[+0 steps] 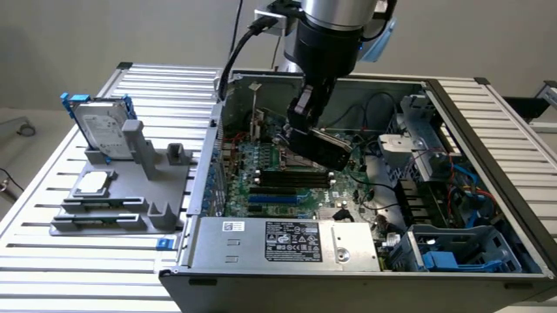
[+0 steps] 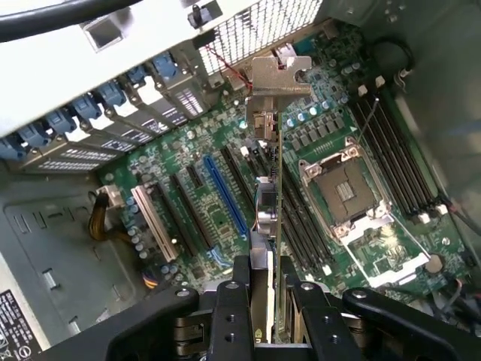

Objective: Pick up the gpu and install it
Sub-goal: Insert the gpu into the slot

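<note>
My gripper (image 2: 267, 304) is shut on the gpu (image 2: 268, 203), a thin green card seen edge-on with its silver end bracket (image 2: 276, 75) at the far end. The card hangs above the green motherboard (image 2: 203, 226), over the slots between the blue slot (image 2: 225, 197) and the processor socket (image 2: 344, 188), not touching them. In the exterior view the gripper (image 1: 312, 138) is inside the open computer case (image 1: 487, 117), holding the gpu (image 1: 331, 153) tilted above the board's middle.
A grey fixture (image 1: 122, 202) at the exterior view's left holds a hard drive with blue rails (image 1: 103, 127) and a small silver chip (image 1: 94, 184). The power supply (image 1: 287, 241) fills the case's near side. Cables and drive bays (image 1: 452, 195) crowd its right.
</note>
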`<state>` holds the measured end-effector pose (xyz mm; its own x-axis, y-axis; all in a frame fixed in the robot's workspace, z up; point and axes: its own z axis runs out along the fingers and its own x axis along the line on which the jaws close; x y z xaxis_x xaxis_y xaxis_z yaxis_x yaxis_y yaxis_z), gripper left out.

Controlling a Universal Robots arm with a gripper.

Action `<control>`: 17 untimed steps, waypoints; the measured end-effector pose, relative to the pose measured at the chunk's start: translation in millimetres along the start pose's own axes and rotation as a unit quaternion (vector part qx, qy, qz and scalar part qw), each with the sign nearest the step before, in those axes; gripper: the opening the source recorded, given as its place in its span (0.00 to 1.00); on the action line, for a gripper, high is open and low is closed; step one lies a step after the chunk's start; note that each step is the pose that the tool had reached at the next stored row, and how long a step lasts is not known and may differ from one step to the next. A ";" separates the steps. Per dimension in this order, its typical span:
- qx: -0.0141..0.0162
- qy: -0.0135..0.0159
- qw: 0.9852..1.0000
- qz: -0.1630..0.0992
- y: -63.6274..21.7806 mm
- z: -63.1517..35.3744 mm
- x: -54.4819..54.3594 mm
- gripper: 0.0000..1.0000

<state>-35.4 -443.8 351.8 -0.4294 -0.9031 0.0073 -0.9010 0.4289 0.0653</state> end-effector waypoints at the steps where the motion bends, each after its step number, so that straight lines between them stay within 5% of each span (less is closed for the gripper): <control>1: 0.000 0.000 1.000 -0.009 0.0 0.6 0.0 0.27; 9: 0.001 0.004 0.997 -0.082 -0.7 9.9 -0.1 0.27; 17: 0.002 0.005 0.988 -0.153 -1.2 18.2 -0.1 0.27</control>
<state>-35.4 -443.9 333.5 -0.1352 -0.9908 -0.0019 -0.9889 0.1349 0.0617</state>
